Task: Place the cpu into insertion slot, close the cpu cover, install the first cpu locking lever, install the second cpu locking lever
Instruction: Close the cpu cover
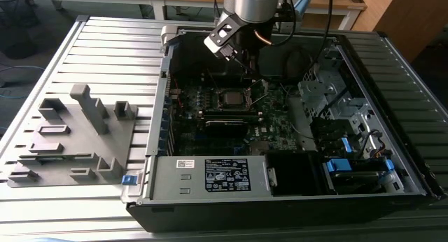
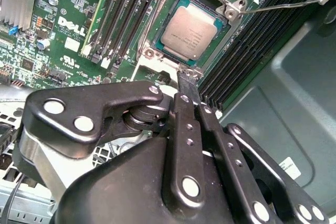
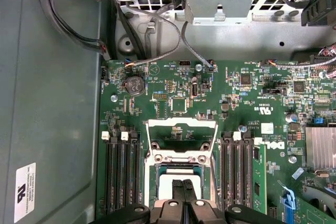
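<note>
In the exterior view an open computer case [image 1: 280, 213] lies on the slatted desk [image 1: 105, 48], with a grey holder block [image 1: 70, 142] beside it. The gripper [image 1: 250, 74] hangs over the motherboard. In the second wrist view the cpu [image 2: 191, 27] sits in the insertion slot [image 2: 157, 51], hemmed in by black memory slots [image 2: 126, 14]. A thin lever [image 2: 278, 7] juts out nearby, and the jaws are pressed together, empty, at the slot's edge. In the first wrist view the cpu cover [image 3: 181, 123] stands open

We log: cpu [image 2: 190, 32] dull silver-grey | circuit board [image 2: 68, 45] dark green, white print | memory slots [image 2: 128, 11] black | cpu cover [image 3: 181, 123] silver | fingers [image 2: 185, 116] black | surface [image 1: 105, 48] grey, ribbed.
</note>
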Robot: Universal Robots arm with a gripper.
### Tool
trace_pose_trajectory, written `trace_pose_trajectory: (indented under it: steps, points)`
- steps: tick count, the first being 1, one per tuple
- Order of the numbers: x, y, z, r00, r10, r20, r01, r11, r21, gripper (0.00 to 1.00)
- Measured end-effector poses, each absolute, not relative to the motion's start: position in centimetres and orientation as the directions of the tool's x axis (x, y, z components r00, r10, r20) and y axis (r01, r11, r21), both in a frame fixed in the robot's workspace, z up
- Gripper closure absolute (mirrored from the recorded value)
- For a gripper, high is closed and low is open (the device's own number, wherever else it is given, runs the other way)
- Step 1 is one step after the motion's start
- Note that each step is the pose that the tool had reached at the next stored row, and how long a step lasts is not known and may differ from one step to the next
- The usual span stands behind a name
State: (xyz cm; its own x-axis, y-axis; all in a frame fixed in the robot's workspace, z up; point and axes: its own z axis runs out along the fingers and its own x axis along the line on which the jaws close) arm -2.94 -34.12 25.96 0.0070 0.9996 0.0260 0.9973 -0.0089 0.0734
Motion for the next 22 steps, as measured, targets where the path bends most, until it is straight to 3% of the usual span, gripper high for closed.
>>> trace_pose_trajectory:
  steps: [22]
  points:
    - [-2.02,-34.12,26.11,0.007,1.000,0.026,0.997,-0.009,0.073,0.89]
